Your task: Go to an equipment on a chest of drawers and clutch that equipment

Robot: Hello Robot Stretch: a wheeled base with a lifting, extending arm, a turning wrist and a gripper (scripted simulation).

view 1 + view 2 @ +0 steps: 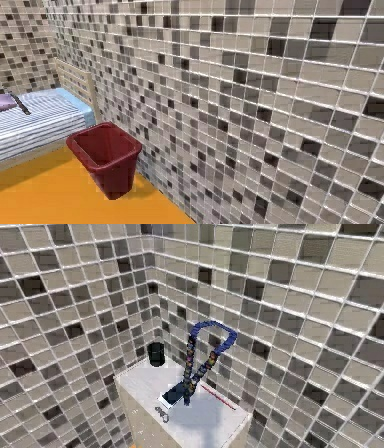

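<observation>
A white chest top [200,419] stands against the tiled wall in the arm side view. On it leans a blue and dark looped frame with a handle, shaped like a racket [207,352]. Its lower end rests by a small white and blue box [172,400]. A black cylinder [156,354] stands at the back left of the top. A tiny dark object [160,412] lies at the front edge, and a thin rod [226,403] lies to the right.
In the forward view a dark red bin [106,156] stands on the orange floor [60,195] beside the mosaic-tiled wall [250,90]. A bed [35,120] with a striped cover and a wooden headboard [78,82] is at the left, with a purplish item [10,102] on it.
</observation>
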